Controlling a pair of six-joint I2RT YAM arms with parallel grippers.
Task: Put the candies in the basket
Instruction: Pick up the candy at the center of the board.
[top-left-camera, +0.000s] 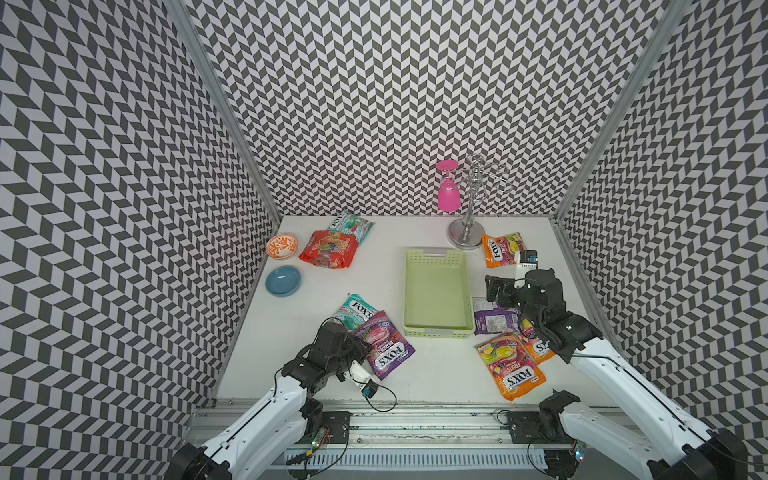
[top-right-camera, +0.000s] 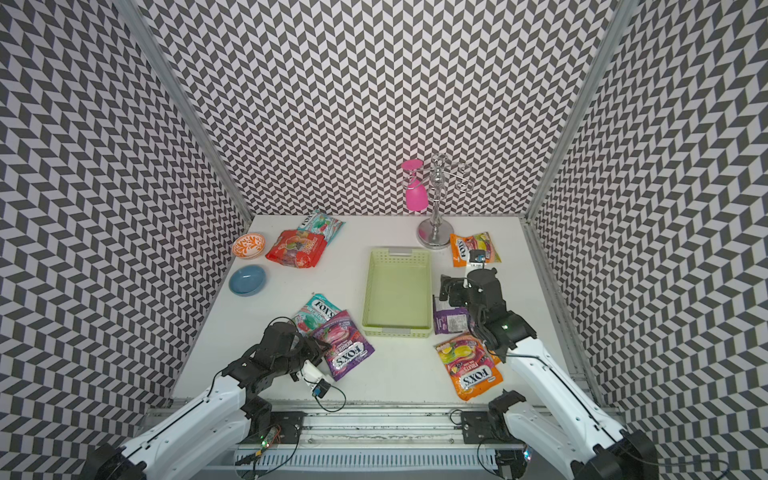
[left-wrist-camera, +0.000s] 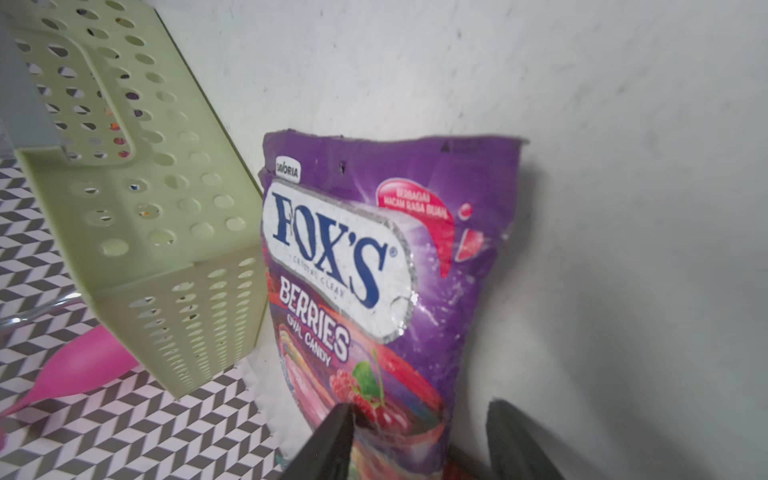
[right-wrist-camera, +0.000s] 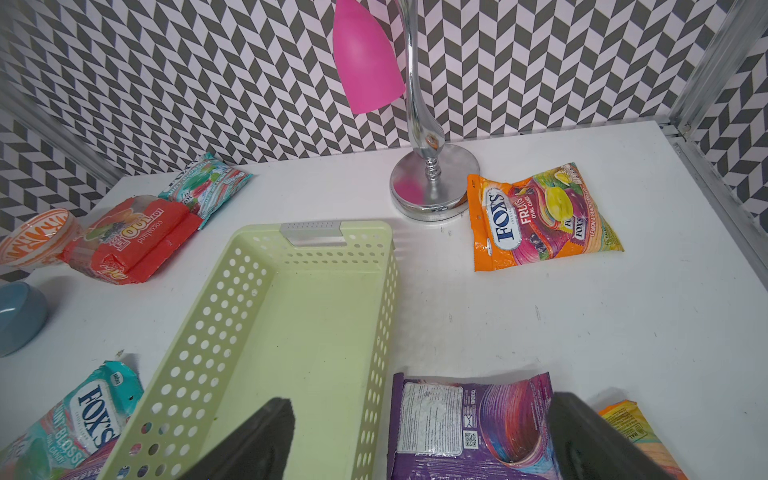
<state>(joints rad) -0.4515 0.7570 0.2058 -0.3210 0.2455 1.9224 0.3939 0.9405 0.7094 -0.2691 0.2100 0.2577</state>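
The pale green basket stands mid-table with nothing in it. Left of it, a purple FOX'S candy bag overlaps a teal one. My left gripper straddles the purple bag's lower end; one finger touches it and the other stands apart, so it is open. My right gripper hangs wide open over the basket's right wall and a purple bag lying back-up. Other candies: orange bags, a red one, a teal one.
An orange patterned bowl and a blue bowl sit at the far left. A chrome stand holding a pink glass rises behind the basket. Patterned walls close three sides.
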